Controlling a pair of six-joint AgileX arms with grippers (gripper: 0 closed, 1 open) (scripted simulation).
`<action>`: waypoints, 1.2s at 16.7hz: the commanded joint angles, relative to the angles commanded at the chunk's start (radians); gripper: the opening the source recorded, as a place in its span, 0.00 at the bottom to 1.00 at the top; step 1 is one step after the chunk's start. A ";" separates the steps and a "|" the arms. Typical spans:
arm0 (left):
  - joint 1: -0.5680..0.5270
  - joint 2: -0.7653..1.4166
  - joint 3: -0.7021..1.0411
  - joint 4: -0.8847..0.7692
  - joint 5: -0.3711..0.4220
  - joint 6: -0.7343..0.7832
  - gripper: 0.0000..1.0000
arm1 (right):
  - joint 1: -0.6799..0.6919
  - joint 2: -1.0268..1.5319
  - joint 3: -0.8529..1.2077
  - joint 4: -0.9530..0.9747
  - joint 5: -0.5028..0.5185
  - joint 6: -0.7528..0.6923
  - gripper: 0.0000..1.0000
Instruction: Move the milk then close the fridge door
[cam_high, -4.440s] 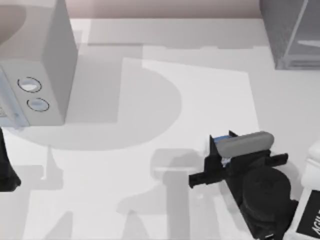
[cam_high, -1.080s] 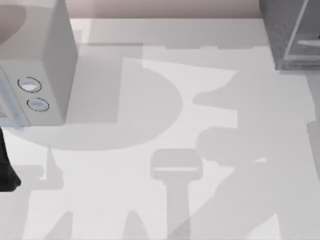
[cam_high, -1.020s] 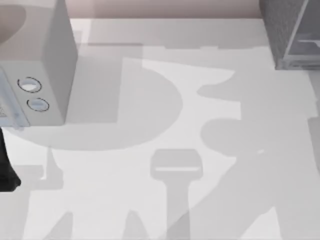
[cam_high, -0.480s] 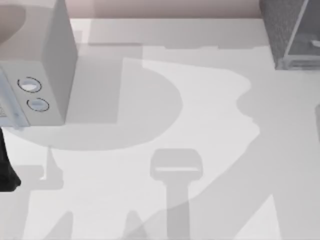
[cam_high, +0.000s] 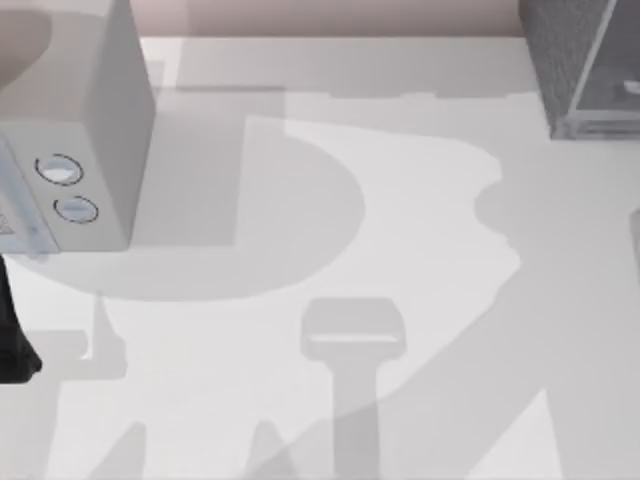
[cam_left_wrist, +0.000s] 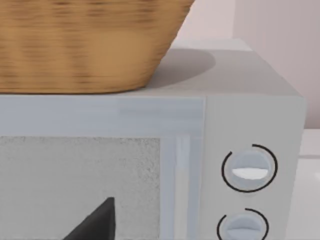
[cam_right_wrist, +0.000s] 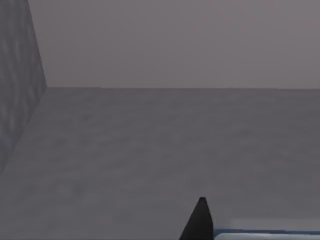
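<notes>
At about ten o'clock on the table (cam_high: 400, 180) a large pale box (cam_high: 95, 120) with two round dials (cam_high: 60, 170) is seen, and it takes up that whole corner. In the left wrist view the same box (cam_left_wrist: 250, 85) is faced closely. A woven basket (cam_left_wrist: 85, 45) is set on its top, and what the basket holds cannot be seen. A speckled window panel (cam_left_wrist: 75, 180) is set in the front of the box, beside the dials (cam_left_wrist: 249, 168).

The left arm (cam_high: 12, 340) is parked at the table's nine o'clock edge, below the box. A dark tip of the left gripper (cam_left_wrist: 95, 222) is seen before the window panel; how far that gripper is open cannot be told.

At about one o'clock the dark grey speckled cabinet (cam_high: 552, 55) is seen, cut off by the edge of the top view. The fridge door (cam_high: 592, 52) is seen as a pale, slightly glassy panel slanting across the cabinet, swung off its front. The middle of the table is crossed by broad grey shadows.

In the right wrist view a plain grey floor and back wall are faced, bounded on one side by a speckled wall (cam_right_wrist: 17, 85). A dark tip of the right gripper (cam_right_wrist: 200, 220) is seen there. Just beside it lies a thin blue strip with a white band, taken to be the milk (cam_right_wrist: 265, 232). Whether the milk is gripped or released cannot be told.
</notes>
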 joint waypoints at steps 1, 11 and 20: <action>0.000 0.000 0.000 0.000 0.000 0.000 1.00 | 0.000 0.000 0.000 0.000 0.000 0.000 0.00; 0.000 0.000 0.000 0.000 0.000 0.000 1.00 | 0.000 0.000 0.000 0.000 0.000 0.000 0.75; 0.000 0.000 0.000 0.000 0.000 0.000 1.00 | 0.000 0.000 0.000 0.000 0.000 0.000 1.00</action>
